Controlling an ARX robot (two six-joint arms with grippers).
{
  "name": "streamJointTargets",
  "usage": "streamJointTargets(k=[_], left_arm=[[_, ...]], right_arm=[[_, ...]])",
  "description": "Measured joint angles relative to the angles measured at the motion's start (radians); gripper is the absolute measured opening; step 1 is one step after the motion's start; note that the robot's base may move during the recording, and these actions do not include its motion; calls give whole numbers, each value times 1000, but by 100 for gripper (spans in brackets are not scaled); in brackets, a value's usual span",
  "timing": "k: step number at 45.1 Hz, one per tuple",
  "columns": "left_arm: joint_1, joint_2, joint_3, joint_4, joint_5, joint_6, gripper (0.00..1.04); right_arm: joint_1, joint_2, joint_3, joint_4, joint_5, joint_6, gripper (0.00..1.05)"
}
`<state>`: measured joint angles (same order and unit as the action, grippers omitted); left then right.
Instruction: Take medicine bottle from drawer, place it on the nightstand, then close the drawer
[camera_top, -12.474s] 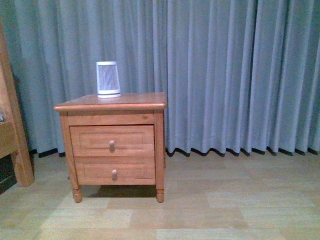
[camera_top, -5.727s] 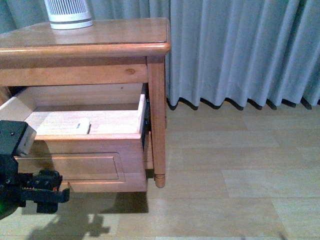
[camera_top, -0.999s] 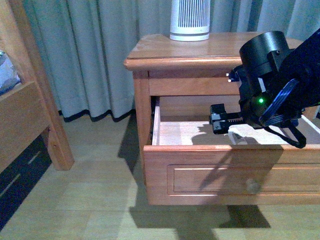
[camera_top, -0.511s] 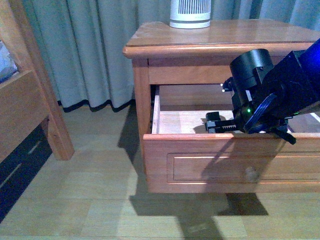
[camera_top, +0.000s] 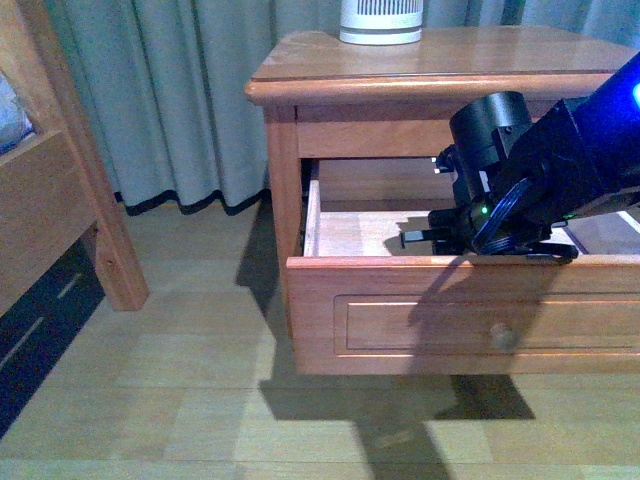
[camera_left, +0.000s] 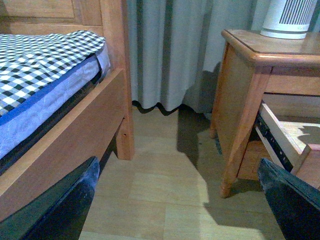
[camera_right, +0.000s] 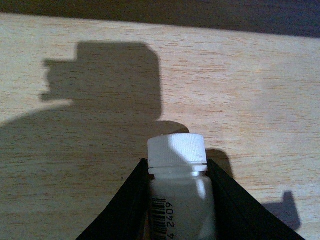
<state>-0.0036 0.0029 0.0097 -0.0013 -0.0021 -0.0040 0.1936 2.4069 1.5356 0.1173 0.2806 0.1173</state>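
You are looking into a bedroom in a home: a wooden bed frame is carrying a mattress under checked bedding, a nightstand is standing near it, and grey-blue curtains are hanging down to a wooden floor.

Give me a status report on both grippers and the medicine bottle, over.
Right gripper closed around medicine bottle, down in open drawer. Left gripper open, empty, by bed. Nothing seen blocking the lift.
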Motion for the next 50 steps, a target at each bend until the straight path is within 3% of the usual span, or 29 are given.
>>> streamJointTargets(k=[15,25,32,42,50], left_arm=[[0,0,0,0,0,0,98],[0,0,0,0,0,0,98],[0,0,0,0,0,0,98],[0,0,0,0,1,0,98],[0,0,0,0,1,0,98]], right_arm=[[38,-148,-157,80,94,-31,30],[117,-465,-331,76,47,-15,30],[130,-619,-345,82,19,-29,30],[31,-629,-146,53,28,-63,30],[-82,-383,243,-89,30,-60,30]])
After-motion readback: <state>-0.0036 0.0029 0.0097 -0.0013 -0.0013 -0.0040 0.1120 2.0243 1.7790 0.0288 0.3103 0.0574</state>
